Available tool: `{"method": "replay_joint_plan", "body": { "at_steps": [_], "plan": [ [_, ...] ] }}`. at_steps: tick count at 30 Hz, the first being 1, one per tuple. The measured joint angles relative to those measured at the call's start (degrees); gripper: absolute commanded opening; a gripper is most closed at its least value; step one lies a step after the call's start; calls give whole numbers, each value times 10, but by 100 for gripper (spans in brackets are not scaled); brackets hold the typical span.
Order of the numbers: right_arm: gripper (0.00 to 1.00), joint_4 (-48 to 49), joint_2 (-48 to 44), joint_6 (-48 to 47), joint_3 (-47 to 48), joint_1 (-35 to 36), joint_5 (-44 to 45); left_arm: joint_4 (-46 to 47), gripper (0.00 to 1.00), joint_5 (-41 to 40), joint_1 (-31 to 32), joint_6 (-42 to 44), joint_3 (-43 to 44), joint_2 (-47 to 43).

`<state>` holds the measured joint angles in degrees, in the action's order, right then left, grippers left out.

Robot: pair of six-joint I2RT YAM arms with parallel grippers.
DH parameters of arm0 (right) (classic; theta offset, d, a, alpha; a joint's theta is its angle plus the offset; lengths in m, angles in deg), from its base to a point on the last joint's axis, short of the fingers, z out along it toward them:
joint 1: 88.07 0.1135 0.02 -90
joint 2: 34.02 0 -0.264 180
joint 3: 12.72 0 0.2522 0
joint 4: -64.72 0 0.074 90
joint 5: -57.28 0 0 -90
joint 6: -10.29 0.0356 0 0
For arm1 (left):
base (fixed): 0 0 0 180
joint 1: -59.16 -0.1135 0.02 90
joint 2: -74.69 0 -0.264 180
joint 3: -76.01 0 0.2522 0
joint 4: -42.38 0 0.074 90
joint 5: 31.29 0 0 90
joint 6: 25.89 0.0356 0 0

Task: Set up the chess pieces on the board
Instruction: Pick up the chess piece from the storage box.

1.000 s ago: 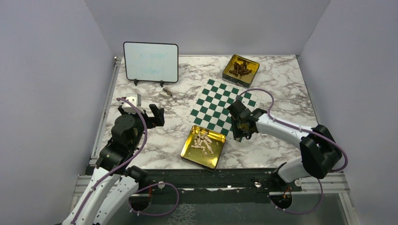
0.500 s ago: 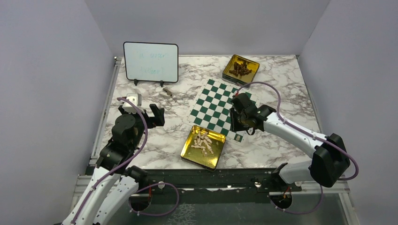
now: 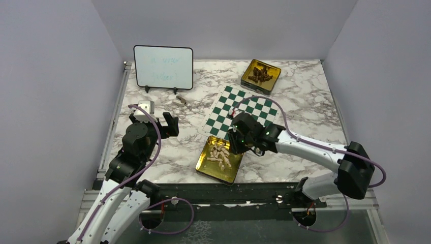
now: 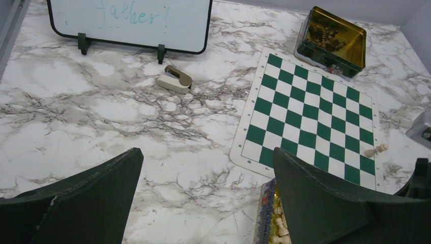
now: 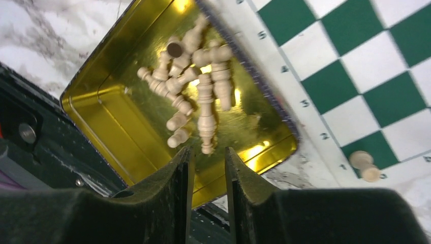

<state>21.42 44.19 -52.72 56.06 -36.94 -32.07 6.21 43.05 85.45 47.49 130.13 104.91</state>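
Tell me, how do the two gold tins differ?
The near tin holds pale pieces; the far tin holds dark pieces. The near tin sits at the board's near edge, the far tin beyond its far edge. The right gripper hangs over the near tin; nothing hangs over the far tin. Both are square, gold and lidless.

Plain lavender-grey walls (image 3: 223,25) enclose a white, grey-veined marble table (image 3: 305,91) under even light.
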Motion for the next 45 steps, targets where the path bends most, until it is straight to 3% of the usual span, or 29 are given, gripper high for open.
{"method": "replay_joint_plan", "body": {
  "at_steps": [6, 15, 45],
  "plan": [
    [32, 15, 54, 6, 1, 74, 14, 0, 99, 0, 0, 0, 0, -1],
    [33, 21, 123, 31, 25, 130, 32, 0, 99, 0, 0, 0, 0, -1],
    [30, 1, 168, 46, 52, 154, 69, 0, 99, 0, 0, 0, 0, -3]
  ]
}}
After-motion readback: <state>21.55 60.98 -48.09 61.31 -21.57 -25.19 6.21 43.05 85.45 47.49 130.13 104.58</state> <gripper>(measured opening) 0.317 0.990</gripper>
